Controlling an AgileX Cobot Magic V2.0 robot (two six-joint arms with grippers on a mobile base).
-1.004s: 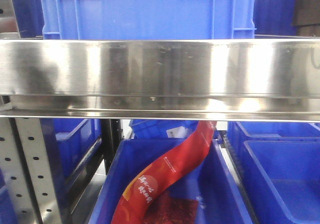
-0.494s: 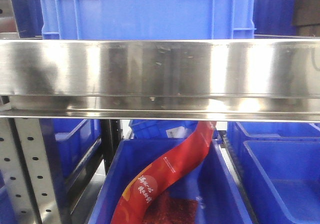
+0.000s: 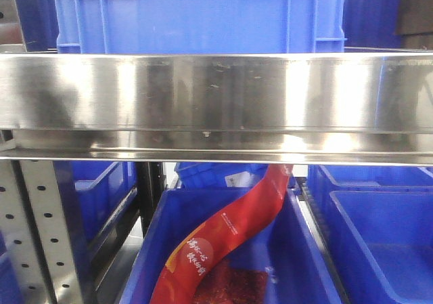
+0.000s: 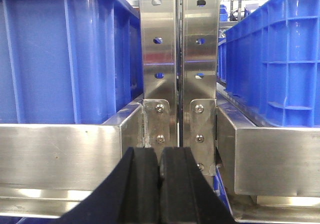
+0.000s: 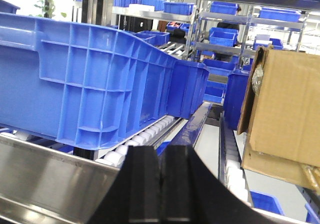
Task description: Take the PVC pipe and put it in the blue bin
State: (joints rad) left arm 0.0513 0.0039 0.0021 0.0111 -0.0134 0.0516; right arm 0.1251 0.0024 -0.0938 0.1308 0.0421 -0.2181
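Across the front cam at mid-height: a stainless shelf rail (image 3: 216,107) spans full width, w/ a blue crate (image 3: 196,16) sitting on top at 12 o'clock. Below it, at 6 o'clock, a blue bin (image 3: 298,250) holds a red packet (image 3: 223,240) w/ printed text, lying diagonal from 7 to 1 o'clock. Another blue bin (image 3: 379,243) at 4 o'clock, just beside the first. Perforated steel upright (image 3: 30,229) at 8 o'clock.

PVC pipe: not visible in any view, so can't say where it is.

Left gripper (image 4: 160,171): black fingers pressed together, nothing between them. It faces two perforated steel posts (image 4: 179,59) at 12 o'clock, bolted to brackets (image 4: 180,126) at ctr. Blue crates at 9 o'clock (image 4: 65,54) and 3 o'clock (image 4: 272,59), each resting on a steel rail (image 4: 65,149).

Right gripper (image 5: 162,184): fingers also closed flat against each other, empty. A large ribbed blue crate (image 5: 95,79) at 10 o'clock sits on white rollers (image 5: 137,139). Cardboard box (image 5: 285,114) at 3 o'clock, flap bent. More blue bins on racks (image 5: 225,34) far back at 12–1 o'clock, blurry.
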